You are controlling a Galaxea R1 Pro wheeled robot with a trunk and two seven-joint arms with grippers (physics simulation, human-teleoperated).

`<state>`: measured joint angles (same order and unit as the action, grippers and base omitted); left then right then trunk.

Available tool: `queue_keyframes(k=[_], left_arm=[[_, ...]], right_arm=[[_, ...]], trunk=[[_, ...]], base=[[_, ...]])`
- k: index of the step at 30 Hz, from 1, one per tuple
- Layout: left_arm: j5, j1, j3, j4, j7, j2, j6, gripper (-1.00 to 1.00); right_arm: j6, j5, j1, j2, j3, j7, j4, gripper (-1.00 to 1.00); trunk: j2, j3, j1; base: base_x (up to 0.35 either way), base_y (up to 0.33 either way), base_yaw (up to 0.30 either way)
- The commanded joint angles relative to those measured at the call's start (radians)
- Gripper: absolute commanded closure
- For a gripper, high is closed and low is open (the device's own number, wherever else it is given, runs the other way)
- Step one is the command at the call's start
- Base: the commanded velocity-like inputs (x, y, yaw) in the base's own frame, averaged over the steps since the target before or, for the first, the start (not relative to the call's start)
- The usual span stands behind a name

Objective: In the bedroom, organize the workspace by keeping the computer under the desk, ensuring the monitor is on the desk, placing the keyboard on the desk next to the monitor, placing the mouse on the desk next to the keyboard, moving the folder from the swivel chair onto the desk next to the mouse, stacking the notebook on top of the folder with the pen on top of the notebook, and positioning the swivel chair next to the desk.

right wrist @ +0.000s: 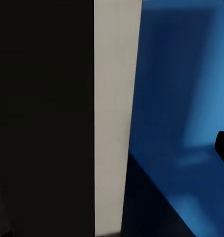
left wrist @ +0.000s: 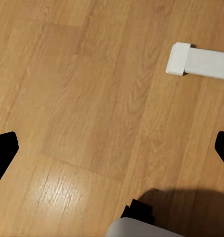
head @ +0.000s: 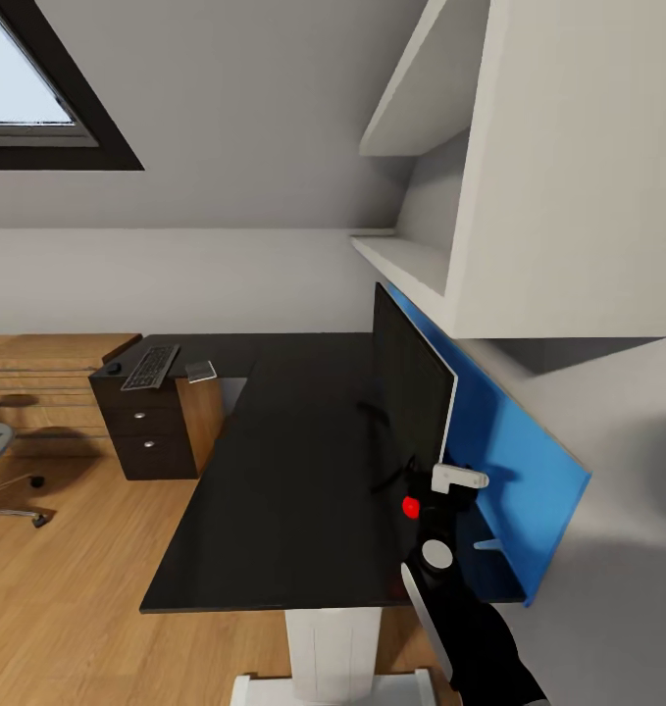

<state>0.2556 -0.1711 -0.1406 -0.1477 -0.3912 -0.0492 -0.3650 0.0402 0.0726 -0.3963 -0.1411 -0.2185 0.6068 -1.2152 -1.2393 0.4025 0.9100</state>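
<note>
Reaching beside the monitor (head: 411, 392), right hand (head: 448, 482) spread, over desk (head: 274, 490)

— The worktop (head: 283, 471)?
— Smooth black top with a faint sheen; its back panel (head: 514, 461) is matt blue.
— And the floor (left wrist: 92, 98)?
— Wood-grain planks, satin, with a soft glare below the left claw (left wrist: 112, 148).
— The monitor (head: 411, 392)?
— Dark glossy screen, pale plastic-looking edge beside the right claw (head: 460, 485).

The black desk (head: 274, 471) carries the monitor (head: 409, 387), keyboard (head: 151, 367), mouse (head: 113, 368) and notebook (head: 200, 371).
</note>
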Motion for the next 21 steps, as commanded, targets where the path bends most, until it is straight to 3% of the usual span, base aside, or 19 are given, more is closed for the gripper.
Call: queue_keyframes(k=[1,21], left_arm=[[0.008,-0.001,-0.009,0.0,-0.005,0.0,-0.003,-1.0],[0.008,-0.001,-0.008,0.0,-0.005,0.002,-0.003,-1.0]], right_arm=[[0.004,0.007,-0.001,0.0,-0.001,0.005,0.0,-1.0],[0.004,0.007,-0.001,0.0,-0.001,0.005,0.001,-1.0]], trunk=[[-0.001,0.001,0.0],[-0.001,0.001,0.0]], base=[[0.0,0.0,0.0],[-0.031,0.079,0.0]])
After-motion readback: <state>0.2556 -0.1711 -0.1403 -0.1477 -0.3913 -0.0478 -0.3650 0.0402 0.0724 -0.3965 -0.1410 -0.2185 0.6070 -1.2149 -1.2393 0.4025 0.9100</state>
